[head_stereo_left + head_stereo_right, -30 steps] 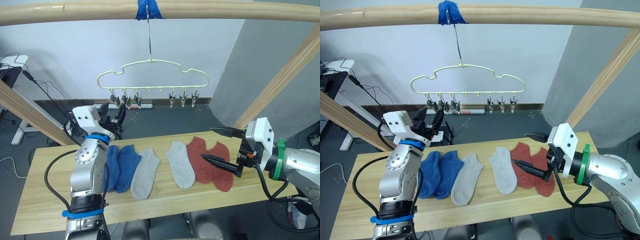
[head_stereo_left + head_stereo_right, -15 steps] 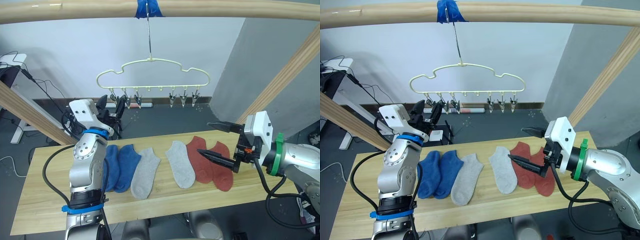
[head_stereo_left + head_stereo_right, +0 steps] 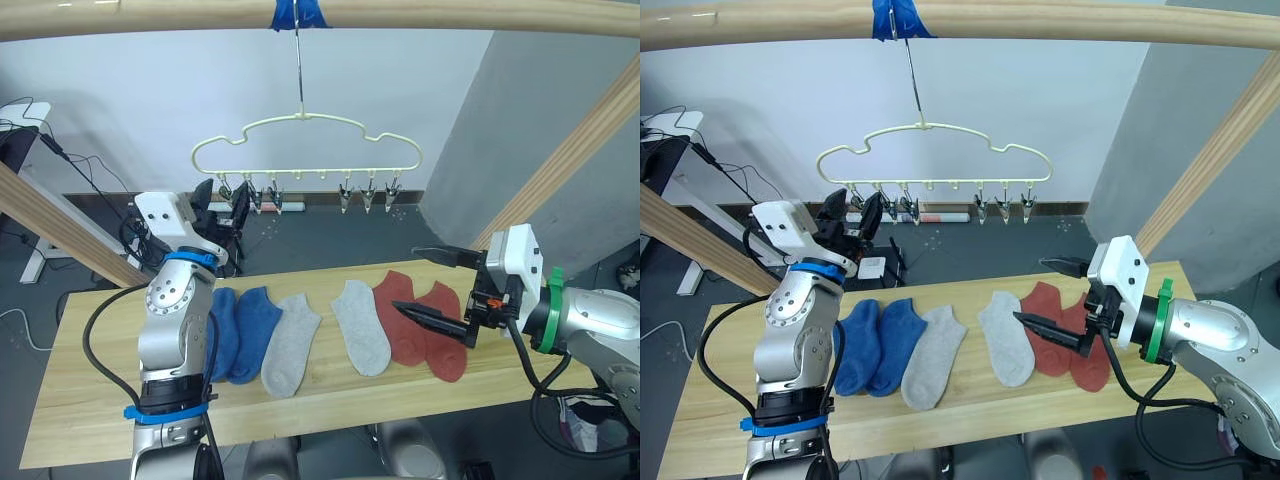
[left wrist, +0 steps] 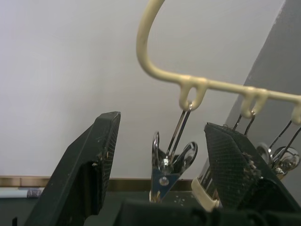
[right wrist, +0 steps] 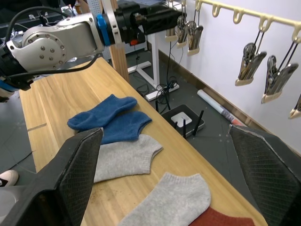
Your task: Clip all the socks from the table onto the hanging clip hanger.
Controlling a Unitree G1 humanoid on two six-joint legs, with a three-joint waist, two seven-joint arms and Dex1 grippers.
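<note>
Six socks [image 3: 345, 325] lie mid-frame on the table [image 3: 90, 410], the clip hanger [image 3: 305, 150] hangs upper centre, the open left gripper [image 3: 848, 214] brackets its leftmost clip [image 4: 169, 165], and the right gripper [image 3: 432, 287] gapes empty over the red pair.

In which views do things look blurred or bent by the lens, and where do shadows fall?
Left wrist view: the black fingers are soft, the small metal clip on the pale-yellow wire clip hanger is sharper. Left eye view: the round wooden pole bows, a wide-lens effect; soft shadows lie under the socks on the light wooden table. Right wrist view: both near fingers are blurred.
</note>
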